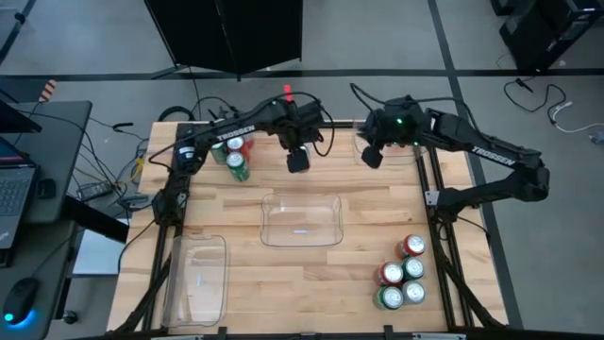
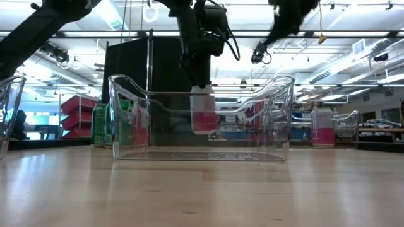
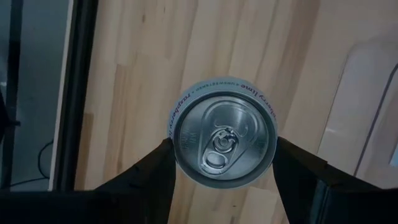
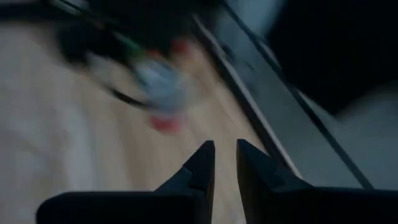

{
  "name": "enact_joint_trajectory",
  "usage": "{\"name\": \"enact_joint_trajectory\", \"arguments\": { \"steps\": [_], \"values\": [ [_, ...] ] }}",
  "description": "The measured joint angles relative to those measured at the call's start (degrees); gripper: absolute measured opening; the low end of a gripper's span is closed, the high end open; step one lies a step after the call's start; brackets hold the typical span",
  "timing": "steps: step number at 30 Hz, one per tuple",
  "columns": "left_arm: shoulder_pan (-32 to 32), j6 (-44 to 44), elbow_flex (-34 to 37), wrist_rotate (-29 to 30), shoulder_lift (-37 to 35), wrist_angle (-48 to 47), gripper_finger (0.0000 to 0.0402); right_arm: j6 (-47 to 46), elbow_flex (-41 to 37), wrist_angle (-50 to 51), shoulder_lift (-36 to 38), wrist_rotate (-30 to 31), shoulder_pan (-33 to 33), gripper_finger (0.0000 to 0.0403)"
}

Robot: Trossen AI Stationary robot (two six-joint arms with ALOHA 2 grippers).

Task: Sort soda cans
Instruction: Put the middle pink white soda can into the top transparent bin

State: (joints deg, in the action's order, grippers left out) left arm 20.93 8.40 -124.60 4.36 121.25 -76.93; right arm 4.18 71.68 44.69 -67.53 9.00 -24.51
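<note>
Your left tool (image 3: 224, 163) holds a white can (image 3: 224, 139) tight above the desk (image 1: 377, 217); move it over a bin (image 1: 302, 219) next. Right tool (image 4: 225, 163), nearly closed, holds nothing

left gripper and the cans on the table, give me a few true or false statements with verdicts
1. The left gripper holds a silver-white can with red lettering between its fingers. True.
2. That can is already standing inside the clear rectangular plastic bin at the table's middle. False: in the low view it hangs above the table, behind the bin's far wall.
3. A cluster of red and green cans stands near the table's front right corner. True.
4. The right gripper carries a green can. False: its fingers are nearly together with nothing between them.
5. The clear plastic bin at the front left is full of cans. False: no cans show in it.
</note>
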Motion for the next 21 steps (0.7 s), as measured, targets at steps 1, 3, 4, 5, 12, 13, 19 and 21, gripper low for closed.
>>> {"name": "enact_joint_trajectory", "arguments": {
  "steps": [1,3,4,5,12,13,19,21],
  "values": [
    [0.00,0.00,0.00,0.06,-0.14,-0.53,0.0223,-0.77,-0.03,1.55,-0.78,1.34,-1.17,0.0049],
    [0.00,-0.01,0.00,0.89,-0.51,-1.70,0.0223,-1.95,-0.79,2.35,-2.47,1.64,-3.75,0.0041],
    [0.00,-0.06,0.00,1.32,-0.96,-2.31,0.0223,-2.45,-1.44,2.36,-3.41,1.22,-5.06,0.0035],
    [0.00,-0.12,0.00,1.63,-1.34,-2.88,0.0223,-2.81,-2.19,2.32,-4.49,0.47,-6.47,0.0029],
    [0.03,-1.08,-0.07,2.21,-2.74,-4.71,0.0223,-4.75,-5.91,2.04,-12.83,0.10,-13.27,0.0006],
    [0.02,-1.07,-0.07,2.21,-2.82,-5.10,0.0223,-5.24,-6.17,2.06,-13.90,0.09,-13.70,0.0006],
    [0.02,-1.03,-0.07,2.45,-2.97,-5.81,0.0222,-7.09,-6.75,2.46,-20.17,-5.68,-14.17,0.0002],
    [0.02,-1.03,-0.07,2.45,-2.97,-5.88,0.0222,-7.13,-6.75,2.34,-22.07,-9.08,-13.32,0.0001]
  ]
}}
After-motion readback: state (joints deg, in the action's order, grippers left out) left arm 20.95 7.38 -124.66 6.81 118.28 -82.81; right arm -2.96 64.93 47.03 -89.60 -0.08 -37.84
